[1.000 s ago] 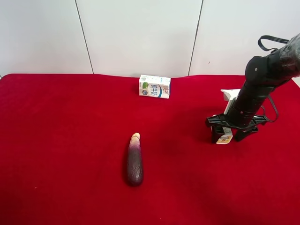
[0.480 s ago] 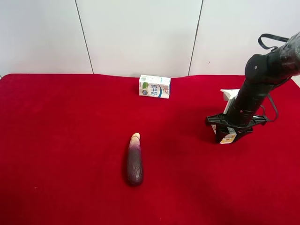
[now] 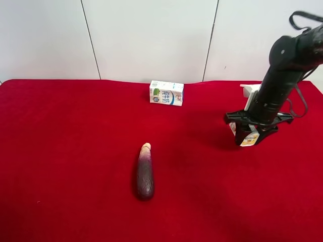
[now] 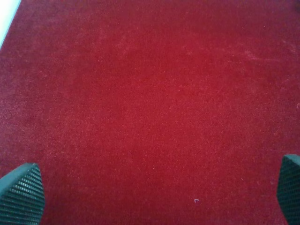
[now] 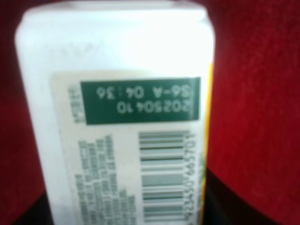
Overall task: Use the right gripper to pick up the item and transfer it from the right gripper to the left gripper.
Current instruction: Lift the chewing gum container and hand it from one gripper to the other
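Right wrist view: we see right gripper [image 3: 248,136] clamped on the carton [image 5: 122,117]; left wrist view: left gripper [image 4: 154,187] wide apart.

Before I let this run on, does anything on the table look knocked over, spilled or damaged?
Nothing stands out. The small carton looks intact in the right gripper. The eggplant lies whole on the red cloth, and the white box at the back shows no damage. No spill is visible.
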